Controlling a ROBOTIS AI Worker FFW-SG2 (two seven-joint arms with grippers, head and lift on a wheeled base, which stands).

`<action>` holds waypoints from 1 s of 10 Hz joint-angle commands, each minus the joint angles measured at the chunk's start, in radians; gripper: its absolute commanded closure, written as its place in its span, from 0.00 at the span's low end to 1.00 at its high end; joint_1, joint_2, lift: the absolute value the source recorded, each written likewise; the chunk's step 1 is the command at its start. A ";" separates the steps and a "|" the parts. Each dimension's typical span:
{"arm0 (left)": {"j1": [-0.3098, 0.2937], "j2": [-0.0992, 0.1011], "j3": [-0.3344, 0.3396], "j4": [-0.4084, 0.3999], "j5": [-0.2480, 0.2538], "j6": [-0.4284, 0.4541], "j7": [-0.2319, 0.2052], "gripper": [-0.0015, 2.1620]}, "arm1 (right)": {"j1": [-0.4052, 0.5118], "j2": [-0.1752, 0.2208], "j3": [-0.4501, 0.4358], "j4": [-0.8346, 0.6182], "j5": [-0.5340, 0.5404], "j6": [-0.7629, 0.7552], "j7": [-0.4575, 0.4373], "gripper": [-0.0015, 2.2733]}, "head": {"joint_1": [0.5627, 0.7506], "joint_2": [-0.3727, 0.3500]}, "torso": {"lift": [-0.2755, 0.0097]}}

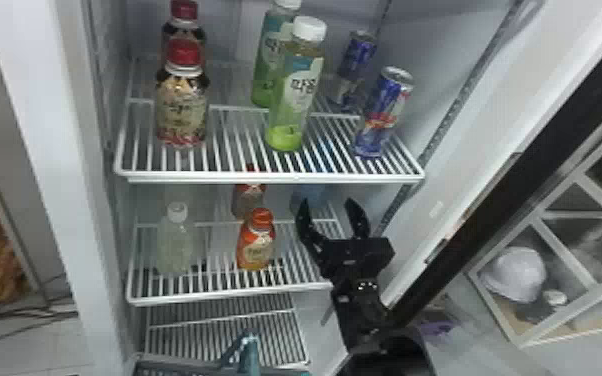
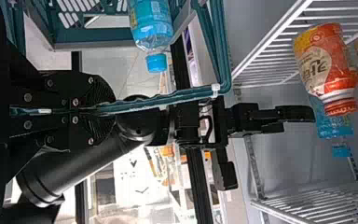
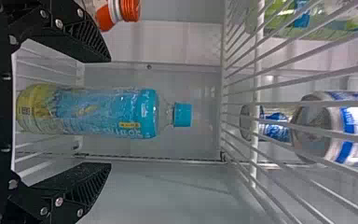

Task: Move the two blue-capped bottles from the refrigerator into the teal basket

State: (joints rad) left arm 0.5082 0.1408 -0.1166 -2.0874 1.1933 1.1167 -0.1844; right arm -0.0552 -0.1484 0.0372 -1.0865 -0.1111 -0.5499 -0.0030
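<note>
My right gripper (image 1: 334,220) stands open at the right of the refrigerator's middle shelf. In the right wrist view, a blue-capped bottle (image 3: 93,112) stands upright on that shelf, lined up with the gap of the right gripper (image 3: 100,112) and not gripped. The same bottle (image 1: 310,195) shows faintly behind the upper shelf's front in the head view. The teal basket (image 1: 190,369) is at the head view's bottom edge. In the left wrist view, the left gripper (image 2: 103,108) is shut on the handle of the basket (image 2: 93,35), which holds another blue-capped bottle (image 2: 151,23).
Orange-capped bottles (image 1: 256,245) and a pale white-capped bottle (image 1: 177,245) share the middle shelf (image 1: 225,292). Above, the upper shelf (image 1: 265,177) carries red-capped bottles, green bottles and blue cans. The open refrigerator door (image 1: 510,165) stands right of my right arm.
</note>
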 commanded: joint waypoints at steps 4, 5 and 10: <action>-0.005 0.002 -0.006 0.002 0.003 -0.002 0.003 0.51 | -0.122 -0.016 0.030 0.106 -0.006 0.017 -0.014 0.07 | 0.70 0.03 | 0.49; -0.005 0.002 -0.006 0.002 0.005 -0.005 0.003 0.51 | -0.136 -0.017 0.030 0.123 -0.006 0.022 -0.017 0.07 | 0.70 0.03 | 0.49; -0.010 0.005 -0.011 0.005 0.012 -0.012 0.005 0.51 | -0.212 -0.028 0.055 0.180 -0.010 0.096 -0.023 0.10 | 0.70 0.03 | 0.49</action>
State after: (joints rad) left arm 0.4989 0.1455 -0.1266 -2.0829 1.2038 1.1061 -0.1794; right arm -0.2616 -0.1758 0.0917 -0.9111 -0.1202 -0.4659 -0.0262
